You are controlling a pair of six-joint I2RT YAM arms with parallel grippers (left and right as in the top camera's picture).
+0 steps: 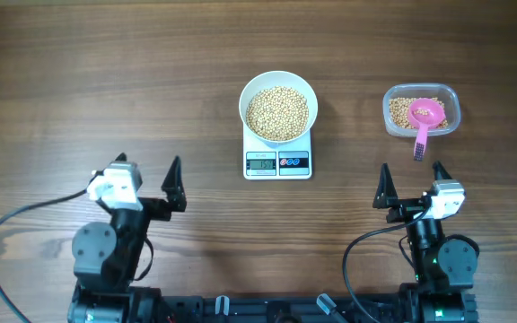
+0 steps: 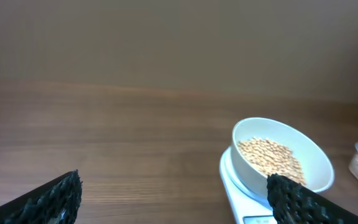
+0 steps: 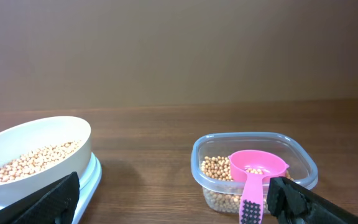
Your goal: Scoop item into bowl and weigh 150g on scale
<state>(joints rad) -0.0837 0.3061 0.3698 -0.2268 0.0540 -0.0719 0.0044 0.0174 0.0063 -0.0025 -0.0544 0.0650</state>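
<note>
From overhead, the white bowl (image 1: 277, 90) sits squarely on the white digital scale (image 1: 277, 164) near the middle of the wooden surface (image 1: 106, 72). It is heaped with tan soybeans (image 1: 277, 114). The scale's grey display and dark button panel face the arms, but the digits are too small to read. Well to the right of the scale lies a clear plastic tub (image 1: 451, 109) with a thinner layer of the same beans. A pink scoop (image 1: 424, 115) rests in it, bowl end among the beans and handle hanging over the near rim toward the right arm. The left end effector (image 1: 148, 169) and the right end effector (image 1: 412, 175) hover near the front edge, well short of the scale and tub. Both have their fingers spread wide and hold nothing. The left wrist view adds a low side look: the bowl stands upright on the scale platform, with only a corner of the tub at the right margin, and the scoop is out of view there. The right wrist view shows what the overhead flattens, a few beans lying inside the scoop's cup and the tub's rounded corners. The bowl and scale edge in from its left, and the display is hidden from this camera, though its top edge shows in the left wrist view.
</note>
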